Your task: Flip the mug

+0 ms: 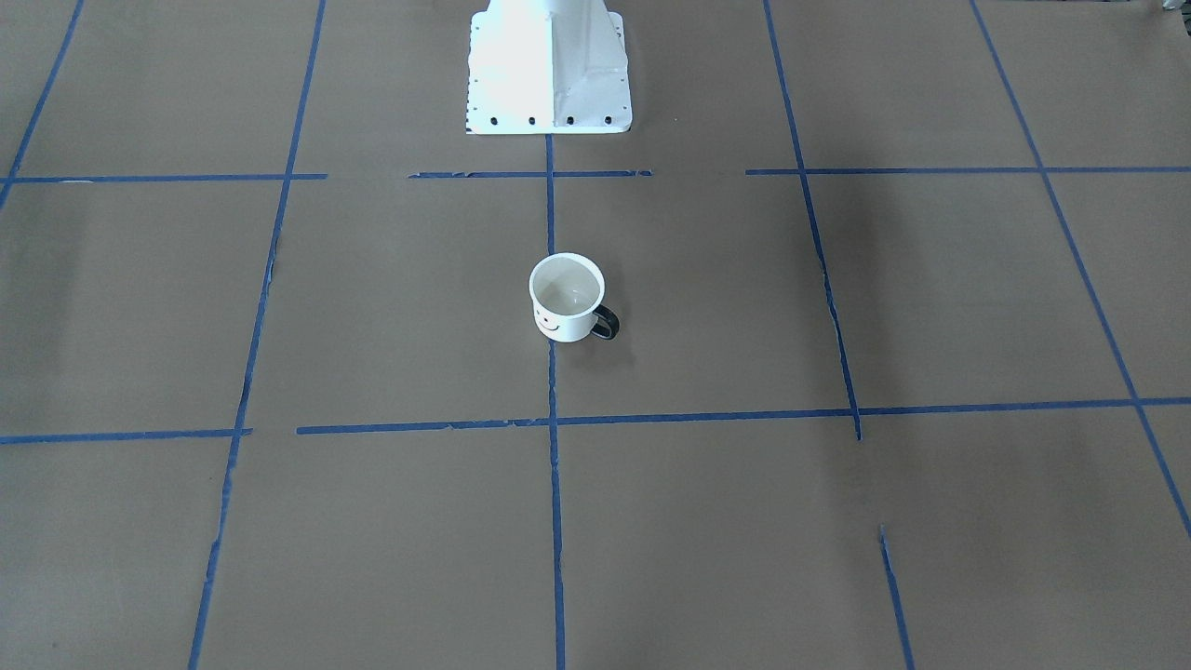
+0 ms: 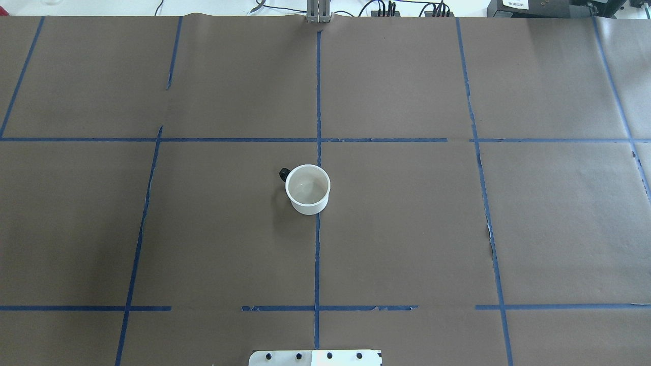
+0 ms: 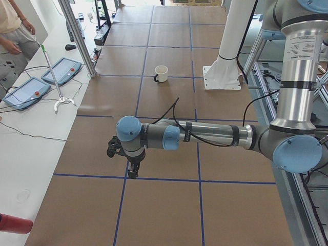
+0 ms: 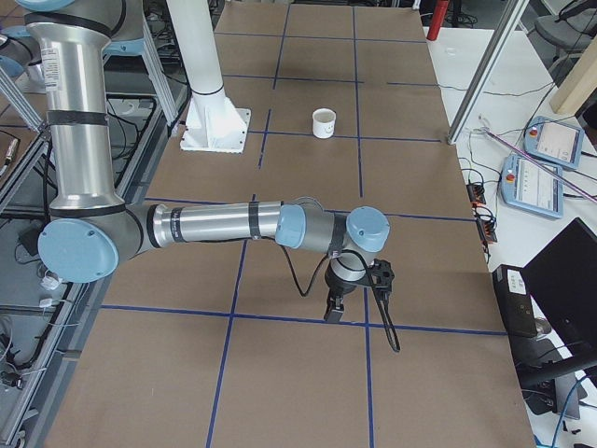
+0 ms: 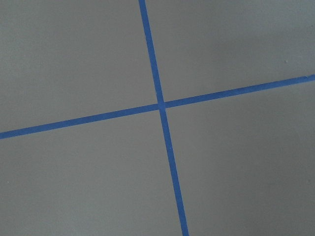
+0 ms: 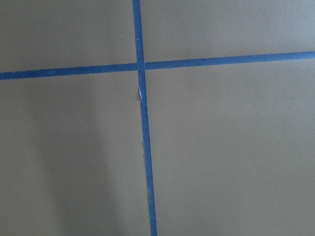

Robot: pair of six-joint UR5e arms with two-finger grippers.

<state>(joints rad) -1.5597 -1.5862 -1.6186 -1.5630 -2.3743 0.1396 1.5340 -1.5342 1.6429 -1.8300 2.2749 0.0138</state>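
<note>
The mug [image 1: 567, 298] is small and white with a black smiley face and a black loop handle. It stands upright, mouth up, near the middle of the table, on a blue tape line [image 2: 307, 189]. It also shows in the left view [image 3: 161, 73] and the right view [image 4: 323, 122]. My left gripper [image 3: 132, 173] hangs over a tape crossing far from the mug, and I cannot tell if it is open. My right gripper [image 4: 332, 313] hangs over the opposite end of the table, and I cannot tell its state either. Both wrist views show only brown paper and tape.
The white robot pedestal [image 1: 549, 74] stands at the table's robot side, behind the mug. Brown paper with a blue tape grid [image 2: 318, 254] covers the table. Teach pendants [image 3: 25, 92] [image 4: 532, 182] lie on side benches. A person [image 3: 13, 31] sits at the far left bench.
</note>
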